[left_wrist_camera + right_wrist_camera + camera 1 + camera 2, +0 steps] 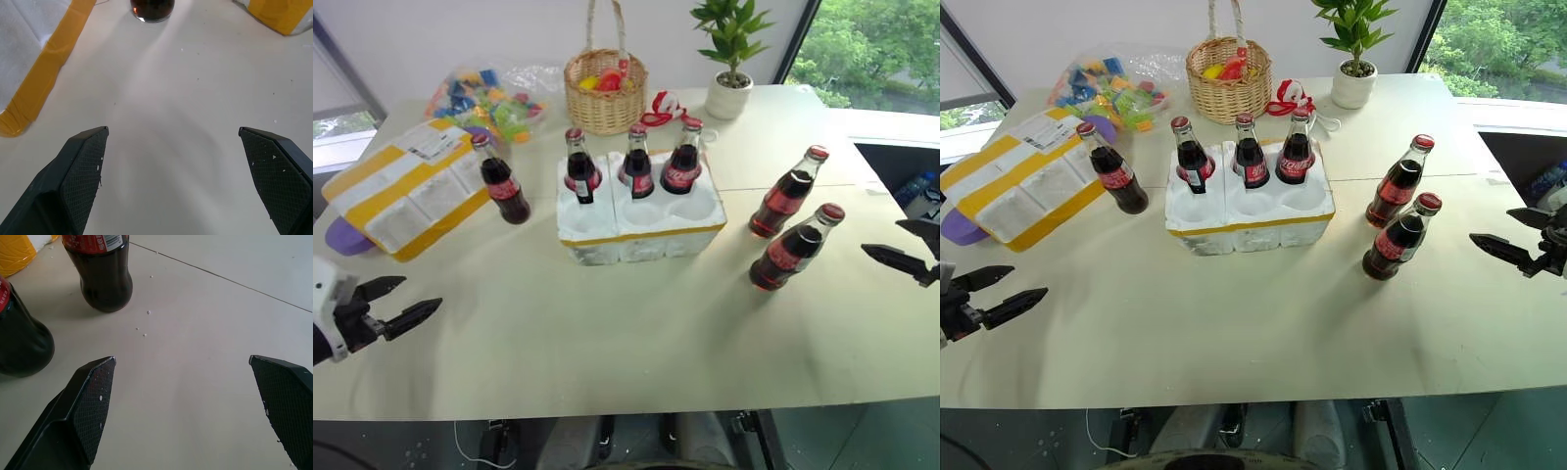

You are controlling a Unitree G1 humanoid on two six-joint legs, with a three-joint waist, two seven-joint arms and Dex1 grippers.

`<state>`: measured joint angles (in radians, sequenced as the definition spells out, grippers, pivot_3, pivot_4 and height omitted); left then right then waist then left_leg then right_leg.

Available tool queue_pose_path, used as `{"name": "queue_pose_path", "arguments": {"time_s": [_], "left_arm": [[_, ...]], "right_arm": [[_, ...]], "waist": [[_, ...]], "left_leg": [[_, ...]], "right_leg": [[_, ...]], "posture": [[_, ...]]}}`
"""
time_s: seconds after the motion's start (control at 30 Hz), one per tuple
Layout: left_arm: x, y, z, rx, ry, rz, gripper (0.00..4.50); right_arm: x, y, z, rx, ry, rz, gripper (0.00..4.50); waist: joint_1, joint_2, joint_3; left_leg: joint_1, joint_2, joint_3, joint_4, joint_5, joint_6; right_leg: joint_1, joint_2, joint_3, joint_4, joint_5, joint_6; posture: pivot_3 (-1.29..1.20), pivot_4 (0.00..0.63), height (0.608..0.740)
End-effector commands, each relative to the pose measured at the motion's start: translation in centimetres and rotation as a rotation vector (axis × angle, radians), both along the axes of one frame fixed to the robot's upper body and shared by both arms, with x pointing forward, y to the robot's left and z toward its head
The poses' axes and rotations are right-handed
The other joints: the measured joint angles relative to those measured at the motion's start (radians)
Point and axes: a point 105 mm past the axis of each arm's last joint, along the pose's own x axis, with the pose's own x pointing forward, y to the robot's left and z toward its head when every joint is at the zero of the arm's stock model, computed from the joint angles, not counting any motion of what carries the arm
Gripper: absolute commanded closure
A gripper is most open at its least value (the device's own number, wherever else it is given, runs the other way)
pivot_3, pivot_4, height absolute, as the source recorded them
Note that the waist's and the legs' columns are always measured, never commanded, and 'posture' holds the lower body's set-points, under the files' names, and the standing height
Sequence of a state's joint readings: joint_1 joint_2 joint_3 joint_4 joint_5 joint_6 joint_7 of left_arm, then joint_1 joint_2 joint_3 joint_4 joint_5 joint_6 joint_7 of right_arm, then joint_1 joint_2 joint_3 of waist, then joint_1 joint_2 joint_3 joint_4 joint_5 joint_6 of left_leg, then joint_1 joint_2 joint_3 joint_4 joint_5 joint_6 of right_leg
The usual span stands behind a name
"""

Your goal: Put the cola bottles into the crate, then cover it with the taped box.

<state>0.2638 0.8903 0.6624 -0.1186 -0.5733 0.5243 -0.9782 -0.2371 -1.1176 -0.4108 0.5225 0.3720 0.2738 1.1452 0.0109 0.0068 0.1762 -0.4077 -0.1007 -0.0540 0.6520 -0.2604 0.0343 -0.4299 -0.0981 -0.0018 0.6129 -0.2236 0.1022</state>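
The table point(607, 333) is a broad, smooth, cream-coloured slab with a seam across its right part. Near its far left corner lies the taped box point(406, 186), a flat white foam shell wrapped in wide glossy yellow tape stripes, with a white printed label on top.

The crate point(641, 225) sits near the middle of the table, toward the far edge: a grainy white foam block with round wells and one yellow tape band along the top edge of its front side. Three cola bottles point(638, 162) stand in its back row of wells; the front wells are unfilled. They are small clear glass bottles with rounded shoulders, dark cola, red caps and red labels. A fourth bottle point(499, 180) stands on the table between the taped box and the crate. Two more point(789, 194) stand close together toward the right edge.

At the far edge are a woven wicker basket point(605, 93), a crinkly clear bag of colourful pieces point(487, 100) and a small plant in a white pot point(730, 93).

The left gripper point(403, 302) hovers over the near left corner, its black cross-hatched fingers point(80, 171) spread wide, holding nothing. The right gripper point(1508, 235) hangs at the right edge, likewise wide and unloaded.
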Motion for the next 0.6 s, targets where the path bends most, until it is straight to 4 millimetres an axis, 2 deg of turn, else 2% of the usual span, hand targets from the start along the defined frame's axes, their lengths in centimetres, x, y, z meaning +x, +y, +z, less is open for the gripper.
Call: {"name": "queue_pose_path", "arguments": {"time_s": [0.03,0.17,0.3,0.4,0.47,0.53,0.6], "left_arm": [[0.8,-0.5,1.6,-0.042,-0.072,-0.003,0.03],[2.0,-1.4,2.5,-0.083,-0.106,-0.026,0.03],[4.3,-2.2,3.4,-0.103,-0.150,-0.043,0.03],[6.7,-2.8,3.9,-0.114,-0.188,-0.046,0.03],[7.8,-3.2,4.0,-0.123,-0.200,-0.053,0.03],[9.3,-4.0,3.7,-0.117,-0.204,-0.071,0.03],[10.2,-4.6,3.5,-0.108,-0.206,-0.087,0.03]], "right_arm": [[0.0,0.2,2.3,-0.011,-0.079,0.006,0.00],[-0.5,0.3,4.7,0.048,-0.118,0.007,0.00],[-1.5,0.8,8.2,0.096,-0.158,0.033,0.00],[-2.6,2.6,10.8,0.119,-0.184,0.121,0.00],[-3.3,3.6,11.9,0.118,-0.190,0.170,0.00],[-4.3,5.7,13.8,0.116,-0.196,0.255,0.00],[-4.9,7.0,14.6,0.116,-0.191,0.300,0.00]], "waist": [[0.001,0.001,0.000],[0.002,0.001,0.000],[0.003,0.002,-0.001],[0.002,0.003,-0.001],[0.002,0.003,-0.001],[0.001,0.004,-0.001],[0.000,0.003,-0.001]], "left_leg": [[0.000,0.000,0.000,0.000,0.000,0.000],[0.000,0.000,0.000,0.000,0.000,0.000],[0.000,0.000,0.000,0.000,0.000,0.000],[0.000,0.000,0.000,0.000,0.000,0.000],[0.000,0.000,0.000,0.000,0.000,0.000],[0.000,0.000,0.000,0.000,0.001,0.000],[0.000,0.000,0.000,0.000,0.001,0.000]], "right_leg": [[0.000,0.000,0.000,0.000,0.000,0.000],[0.000,0.000,0.000,0.000,0.000,0.000],[0.000,0.000,0.000,0.000,0.000,0.000],[0.000,0.001,0.000,0.001,0.000,0.000],[0.000,0.001,0.000,0.001,0.001,0.001],[0.000,0.001,0.000,0.001,0.001,0.002],[-0.001,0.001,0.000,0.001,0.003,0.004]], "posture": [[0.00,0.150,0.732],[0.00,0.150,0.732],[0.00,0.150,0.732],[0.00,0.150,0.732],[0.00,0.150,0.732],[0.00,0.150,0.732],[0.00,0.150,0.732]]}}
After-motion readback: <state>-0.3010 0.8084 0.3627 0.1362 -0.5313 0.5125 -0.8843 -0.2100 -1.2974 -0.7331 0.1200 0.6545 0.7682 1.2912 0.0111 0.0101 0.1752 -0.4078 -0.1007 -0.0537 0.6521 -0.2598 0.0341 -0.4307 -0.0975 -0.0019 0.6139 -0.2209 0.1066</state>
